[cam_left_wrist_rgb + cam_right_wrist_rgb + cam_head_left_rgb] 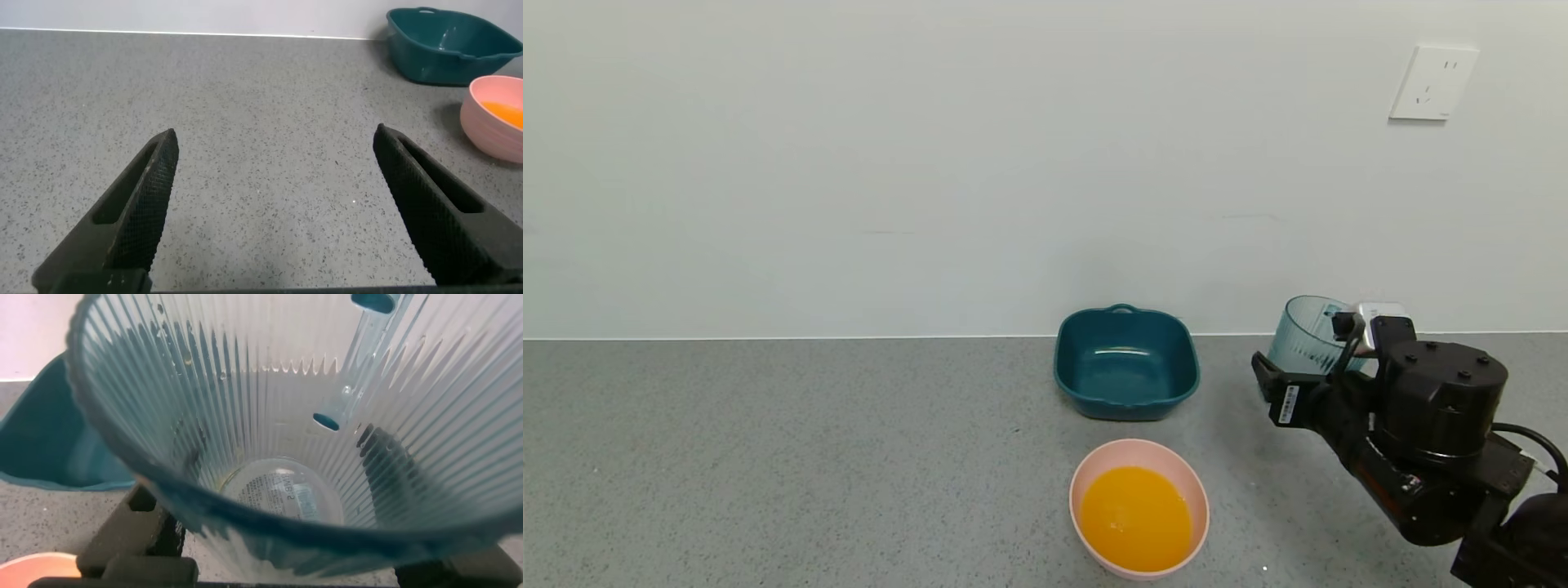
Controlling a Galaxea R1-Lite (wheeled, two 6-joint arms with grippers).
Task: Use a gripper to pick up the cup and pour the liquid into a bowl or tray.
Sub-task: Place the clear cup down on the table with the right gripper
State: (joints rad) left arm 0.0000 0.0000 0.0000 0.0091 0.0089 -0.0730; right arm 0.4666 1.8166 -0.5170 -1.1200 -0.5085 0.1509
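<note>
Cup (278,457) empty inside — liquid (1135,518) fills bowl (1094,465).

Kitchen-like counter (768,457) — speckled grey, wall socket (1432,82)

On the counter (809,457), the bowl (1094,472) sits nearest the robot with the liquid (1135,518) in it. Just behind the bowl lies the dish (1125,362), close to the wall (931,163). To the right of both, the right gripper (1311,376) holds the cup (1305,335), tilted, above the counter, about level with the dish. The left gripper (274,204) hangs over the counter well left of the bowl. A socket (1433,82) is on the wall, above the cup.
</note>
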